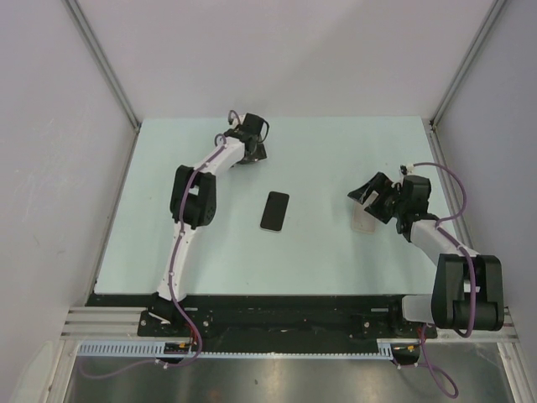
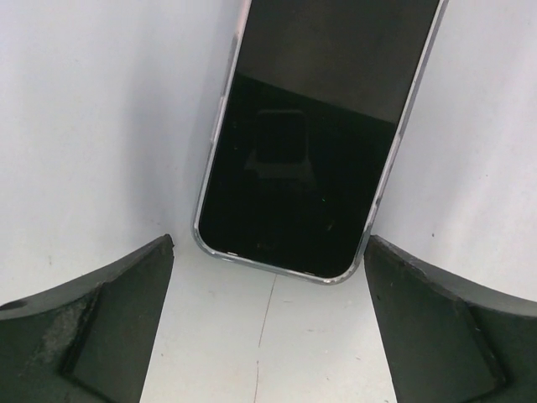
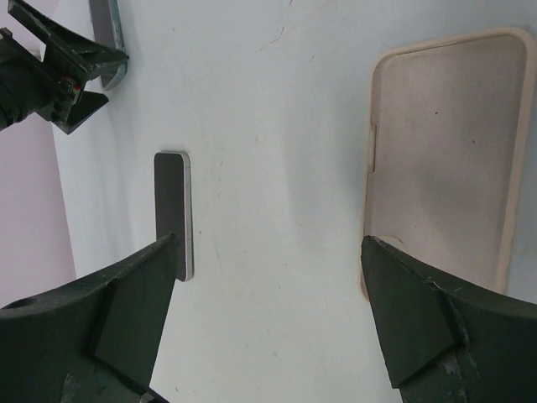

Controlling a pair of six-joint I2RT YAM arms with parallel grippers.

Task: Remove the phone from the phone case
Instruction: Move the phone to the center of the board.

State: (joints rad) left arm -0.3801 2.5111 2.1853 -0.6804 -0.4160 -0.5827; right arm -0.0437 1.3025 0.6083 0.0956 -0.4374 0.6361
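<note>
Left arm [image 1: 195, 197] stretched forward, left gripper [image 2: 268, 252] jaws spread; right arm [image 1: 436, 239] bent, right gripper [image 3: 268, 248] jaws spread.

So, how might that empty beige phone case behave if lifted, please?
The thin-walled beige phone case is an empty shell, so probably light and flexible. Lying flat on the pale table, its low rim likely offers little to pinch.

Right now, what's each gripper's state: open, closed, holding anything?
Left gripper: open, holding nothing.
Right gripper: open, holding nothing.
</note>
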